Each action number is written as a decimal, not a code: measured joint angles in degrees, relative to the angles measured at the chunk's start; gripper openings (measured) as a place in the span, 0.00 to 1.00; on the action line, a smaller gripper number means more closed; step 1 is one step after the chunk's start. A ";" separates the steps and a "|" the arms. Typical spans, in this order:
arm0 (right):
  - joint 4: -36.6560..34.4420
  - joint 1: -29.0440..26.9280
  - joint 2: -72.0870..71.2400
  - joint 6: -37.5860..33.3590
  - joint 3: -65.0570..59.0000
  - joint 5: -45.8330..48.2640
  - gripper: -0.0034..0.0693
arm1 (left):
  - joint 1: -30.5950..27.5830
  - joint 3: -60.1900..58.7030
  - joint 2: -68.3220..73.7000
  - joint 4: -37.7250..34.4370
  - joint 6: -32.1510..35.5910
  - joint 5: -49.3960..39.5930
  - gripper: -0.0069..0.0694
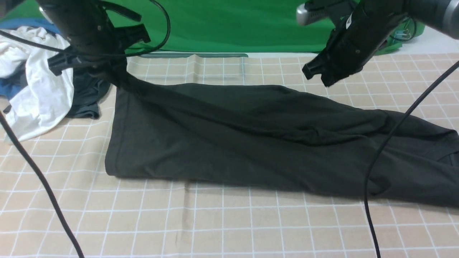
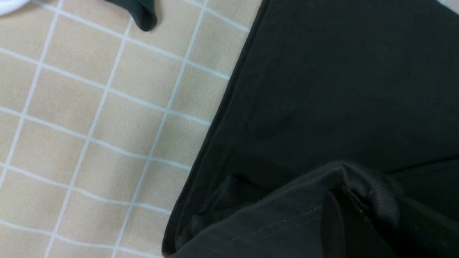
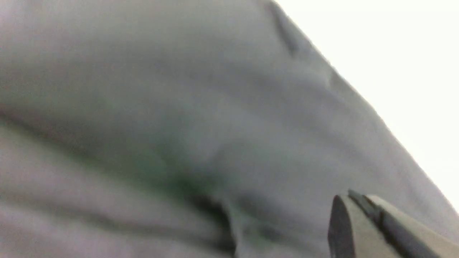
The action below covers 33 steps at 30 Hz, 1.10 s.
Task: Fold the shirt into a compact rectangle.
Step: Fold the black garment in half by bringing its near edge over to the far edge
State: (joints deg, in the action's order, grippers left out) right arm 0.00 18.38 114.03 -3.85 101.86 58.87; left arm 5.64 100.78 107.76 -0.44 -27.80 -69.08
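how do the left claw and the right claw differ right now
Grip: the left claw is shut on a far corner of the black shirt, while the right claw is shut on nothing.
Contact: the left claw holds that corner raised off the checked tablecloth, while the right claw appears to hang just above the shirt, without gripping it.
Shared: both are shut and both sit near the shirt's far edge.

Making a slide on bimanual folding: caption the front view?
Left gripper holds up one corner of the black shirt; right gripper hovers shut and empty.
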 joint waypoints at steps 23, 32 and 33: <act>-6.55 2.58 10.84 0.38 0.05 10.01 0.57 | 0.00 0.00 3.22 0.05 1.58 -0.86 0.13; -6.18 2.14 12.23 -3.30 1.87 7.69 0.12 | 0.00 0.00 3.22 1.29 2.19 -0.86 0.13; -6.12 1.87 11.94 -3.54 2.69 7.69 0.11 | 0.00 0.00 3.22 1.29 2.19 -0.86 0.13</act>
State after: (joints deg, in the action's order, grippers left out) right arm -6.12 20.25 125.98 -7.39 104.55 66.56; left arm 5.64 100.78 110.98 0.85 -25.61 -69.94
